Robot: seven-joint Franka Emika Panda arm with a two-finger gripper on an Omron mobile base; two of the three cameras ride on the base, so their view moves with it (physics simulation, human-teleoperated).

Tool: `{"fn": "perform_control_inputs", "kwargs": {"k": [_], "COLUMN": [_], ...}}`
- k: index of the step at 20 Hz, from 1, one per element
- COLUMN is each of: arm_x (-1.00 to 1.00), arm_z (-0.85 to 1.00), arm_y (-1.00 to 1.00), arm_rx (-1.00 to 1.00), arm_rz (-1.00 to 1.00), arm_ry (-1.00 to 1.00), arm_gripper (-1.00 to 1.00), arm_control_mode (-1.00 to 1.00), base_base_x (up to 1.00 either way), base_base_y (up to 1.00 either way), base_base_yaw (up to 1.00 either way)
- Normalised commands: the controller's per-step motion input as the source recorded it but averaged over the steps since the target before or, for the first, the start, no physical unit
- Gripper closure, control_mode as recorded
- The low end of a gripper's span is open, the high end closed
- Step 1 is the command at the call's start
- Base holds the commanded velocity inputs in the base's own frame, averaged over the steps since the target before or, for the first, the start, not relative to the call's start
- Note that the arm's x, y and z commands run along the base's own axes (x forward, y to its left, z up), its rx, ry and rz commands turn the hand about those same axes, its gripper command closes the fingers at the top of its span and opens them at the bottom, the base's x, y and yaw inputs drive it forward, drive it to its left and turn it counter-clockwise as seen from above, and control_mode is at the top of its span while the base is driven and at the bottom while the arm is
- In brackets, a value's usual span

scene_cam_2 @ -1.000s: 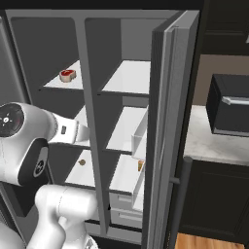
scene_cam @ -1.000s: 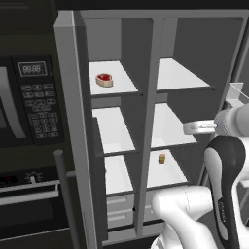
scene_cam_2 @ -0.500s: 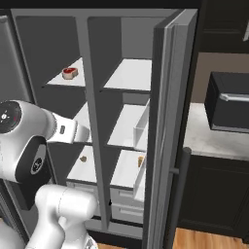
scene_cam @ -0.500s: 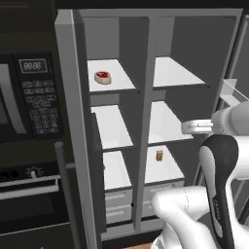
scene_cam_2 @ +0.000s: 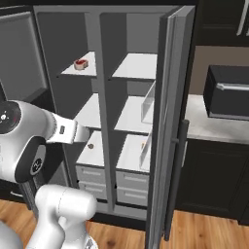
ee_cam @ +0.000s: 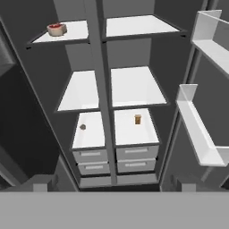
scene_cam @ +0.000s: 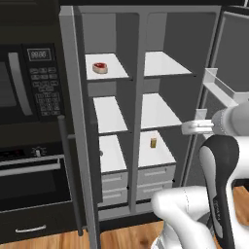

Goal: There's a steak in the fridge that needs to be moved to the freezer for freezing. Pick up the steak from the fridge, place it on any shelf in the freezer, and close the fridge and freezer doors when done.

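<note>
On the top shelf (scene_cam: 108,68) of the narrower compartment, near its front edge, the steak (scene_cam: 100,67) is seen; both doors are open; the claw's state cannot be told.

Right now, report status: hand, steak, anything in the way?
Hand open, empty, outside the shelves. Steak on top left shelf. Both doors open; nothing between hand and steak.

Both doors open. Steak (scene_cam: 100,67) on top shelf (scene_cam: 108,68) of left, narrower compartment (scene_cam: 109,121). Small box-like item (scene_cam: 153,142) on lowest shelf of right compartment (scene_cam: 163,116). Drawers (scene_cam: 135,182) below both. Microwave (scene_cam: 26,80) left of unit, oven (scene_cam: 34,180) beneath it.
</note>
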Motion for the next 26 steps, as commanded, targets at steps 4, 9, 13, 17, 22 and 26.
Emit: {"fn": "perform_control_inputs", "kwargs": {"k": [4, 9, 13, 17, 22, 26], "arm_x": [0.00, 0.00, 0.00, 0.00, 0.00, -0.28], "arm_z": [0.00, 0.00, 0.00, 0.00, 0.00, 0.00], "arm_y": [0.00, 0.00, 0.00, 0.00, 0.00, 0.06], "arm_rx": [0.00, 0.00, 0.00, 0.00, 0.00, 0.00], "arm_rz": [0.00, 0.00, 0.00, 0.00, 0.00, 0.00], "arm_ry": [0.00, 0.00, 0.00, 0.00, 0.00, 0.00], "arm_gripper": [-1.00, -1.00, -1.00, -1.00, -1.00, -1.00], "arm_control_mode": [1.00, 1.00, 1.00, 1.00, 1.00, -1.00], "base_base_x": [-0.53, -0.40, -0.24, -0.01, -0.01, 0.00], "base_base_y": [0.00, 0.00, 0.00, 0.00, 0.00, 0.00], "base_base_yaw": [0.00, 0.00, 0.01, 0.01, 0.00, 0.00]}}
